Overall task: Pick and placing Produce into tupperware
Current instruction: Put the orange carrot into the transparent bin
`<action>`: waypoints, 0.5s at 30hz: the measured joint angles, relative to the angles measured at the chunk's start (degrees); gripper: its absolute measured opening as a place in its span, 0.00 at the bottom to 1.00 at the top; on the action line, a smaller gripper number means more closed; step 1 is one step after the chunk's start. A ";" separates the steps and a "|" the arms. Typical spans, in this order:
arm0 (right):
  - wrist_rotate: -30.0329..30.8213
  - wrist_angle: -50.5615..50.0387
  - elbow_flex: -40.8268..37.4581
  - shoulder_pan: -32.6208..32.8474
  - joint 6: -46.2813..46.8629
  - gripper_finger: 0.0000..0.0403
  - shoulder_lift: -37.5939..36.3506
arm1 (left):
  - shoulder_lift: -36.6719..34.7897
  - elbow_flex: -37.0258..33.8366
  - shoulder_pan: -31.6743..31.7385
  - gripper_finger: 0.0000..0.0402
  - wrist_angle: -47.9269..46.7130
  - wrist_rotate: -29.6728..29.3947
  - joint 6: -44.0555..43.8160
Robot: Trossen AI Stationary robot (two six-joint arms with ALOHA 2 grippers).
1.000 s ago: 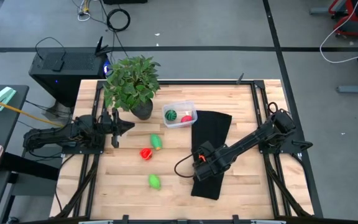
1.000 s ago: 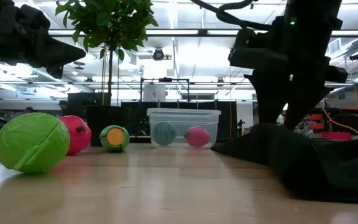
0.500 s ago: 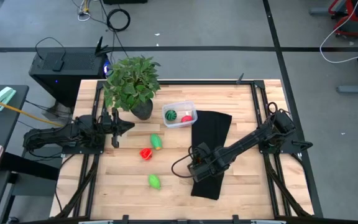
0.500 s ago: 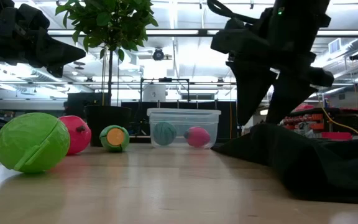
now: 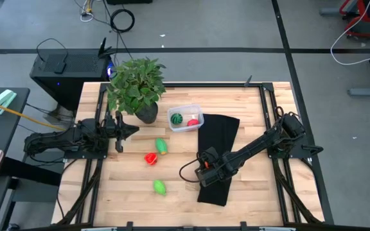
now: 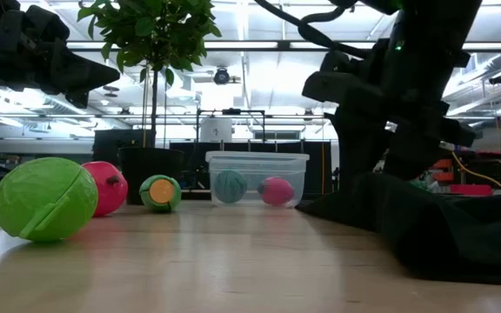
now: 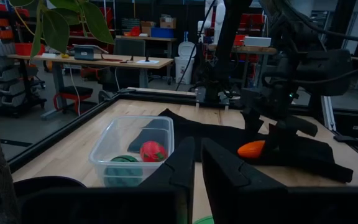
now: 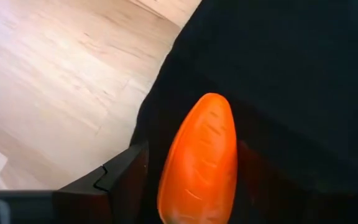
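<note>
nearby, right tool (image 8: 197,180) spread around orange carrot (image 8: 201,158) on black cloth (image 5: 218,151), left tool (image 7: 196,168) closed beside potted plant (image 5: 135,83)

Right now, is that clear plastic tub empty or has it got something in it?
Not empty. The tub holds two toys: a dark green round one and a red one. No lid is on it.

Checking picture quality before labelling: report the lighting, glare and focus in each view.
High view: even light, sharp, no glare. Low view: bright ceiling lights leave both arms as dark shapes; the nearest green fruit is soft, the tub sharper. Left wrist view: dim table, the near fingers blurred. Right wrist view: the carrot fills the picture, evenly lit on the black cloth.
</note>
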 joint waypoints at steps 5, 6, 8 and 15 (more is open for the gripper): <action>0.00 -0.06 0.00 0.00 0.01 0.61 0.00 | 0.00 0.00 0.00 0.10 -0.02 0.00 -0.01; 0.00 -0.04 0.00 0.00 0.00 0.61 0.00 | 0.00 0.00 0.00 0.10 -0.02 0.00 -0.01; 0.00 -0.05 0.00 0.00 0.00 0.61 0.00 | 0.00 0.00 0.00 0.09 0.00 0.00 -0.01; 0.00 -0.31 0.00 0.00 -0.94 0.59 0.00 | 0.00 0.00 0.00 0.07 -0.01 0.00 -0.01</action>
